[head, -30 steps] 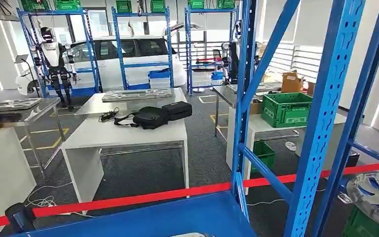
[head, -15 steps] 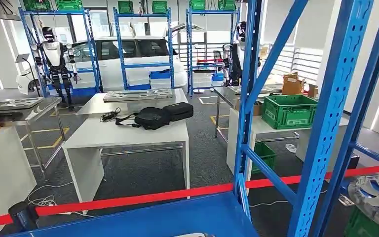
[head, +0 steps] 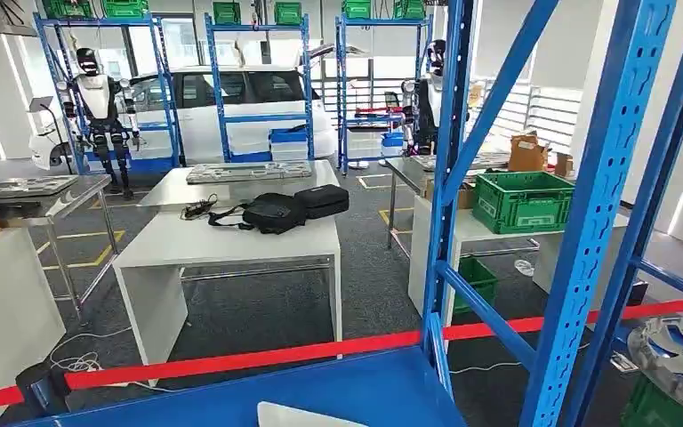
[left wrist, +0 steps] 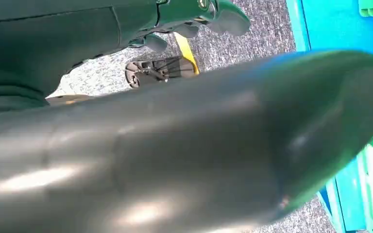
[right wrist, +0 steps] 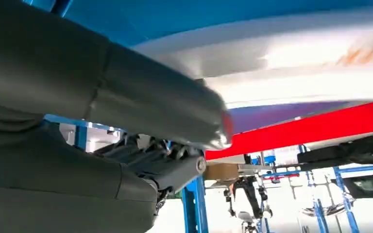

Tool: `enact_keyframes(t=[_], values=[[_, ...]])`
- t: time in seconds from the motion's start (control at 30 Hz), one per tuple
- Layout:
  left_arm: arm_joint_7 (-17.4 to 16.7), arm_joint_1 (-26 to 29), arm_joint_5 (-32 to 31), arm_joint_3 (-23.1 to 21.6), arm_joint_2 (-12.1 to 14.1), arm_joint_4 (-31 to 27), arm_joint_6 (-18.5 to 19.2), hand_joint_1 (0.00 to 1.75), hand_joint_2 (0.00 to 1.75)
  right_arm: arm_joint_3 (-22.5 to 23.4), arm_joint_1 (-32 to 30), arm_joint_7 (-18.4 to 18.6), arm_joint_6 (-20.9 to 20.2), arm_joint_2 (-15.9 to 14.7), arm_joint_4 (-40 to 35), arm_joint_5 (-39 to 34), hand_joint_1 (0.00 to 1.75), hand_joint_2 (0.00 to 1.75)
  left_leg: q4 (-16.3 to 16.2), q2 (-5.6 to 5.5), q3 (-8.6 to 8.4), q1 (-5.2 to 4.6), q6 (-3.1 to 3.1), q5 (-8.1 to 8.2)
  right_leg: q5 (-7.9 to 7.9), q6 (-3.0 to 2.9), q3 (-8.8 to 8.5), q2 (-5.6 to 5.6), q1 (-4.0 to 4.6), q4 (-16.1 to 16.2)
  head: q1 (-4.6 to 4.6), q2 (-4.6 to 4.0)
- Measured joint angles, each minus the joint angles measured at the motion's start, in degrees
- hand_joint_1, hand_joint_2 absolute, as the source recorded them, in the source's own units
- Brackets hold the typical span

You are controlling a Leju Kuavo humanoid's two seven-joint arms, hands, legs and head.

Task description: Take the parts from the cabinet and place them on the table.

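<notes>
A pale flat part (head: 307, 416) is lying on the blue cabinet shelf (head: 231, 400); the right robot hand (right wrist: 126, 126) is reaching beneath its edge, grip unclear. The left robot hand (left wrist: 199, 14) is hanging, fingers curled. Probably stiff, light; best gripped along an edge

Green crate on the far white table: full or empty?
Cannot tell. The green crate stands upright on the white table, but the head view is too low to see inside.
</notes>
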State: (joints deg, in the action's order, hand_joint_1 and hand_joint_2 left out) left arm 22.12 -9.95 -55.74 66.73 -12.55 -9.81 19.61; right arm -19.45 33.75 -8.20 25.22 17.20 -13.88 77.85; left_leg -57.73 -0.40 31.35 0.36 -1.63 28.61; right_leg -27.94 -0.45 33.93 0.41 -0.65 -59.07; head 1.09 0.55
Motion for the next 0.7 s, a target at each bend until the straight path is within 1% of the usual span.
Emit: enact_keyframes(t=[0.7], values=[[-0.09, -0.02, 0.0, 0.0, 0.0, 0.0, 0.33, 0.0, 0.0, 0.02, 0.0, 0.0, 0.02, 0.0, 0.0, -0.55, 1.75, 0.0, 0.0, 0.0, -0.06, 0.0, 0.0, 0.0, 0.0, 0.0, -0.06, 0.0, 0.0, 0.01, 0.0, 0.0]])
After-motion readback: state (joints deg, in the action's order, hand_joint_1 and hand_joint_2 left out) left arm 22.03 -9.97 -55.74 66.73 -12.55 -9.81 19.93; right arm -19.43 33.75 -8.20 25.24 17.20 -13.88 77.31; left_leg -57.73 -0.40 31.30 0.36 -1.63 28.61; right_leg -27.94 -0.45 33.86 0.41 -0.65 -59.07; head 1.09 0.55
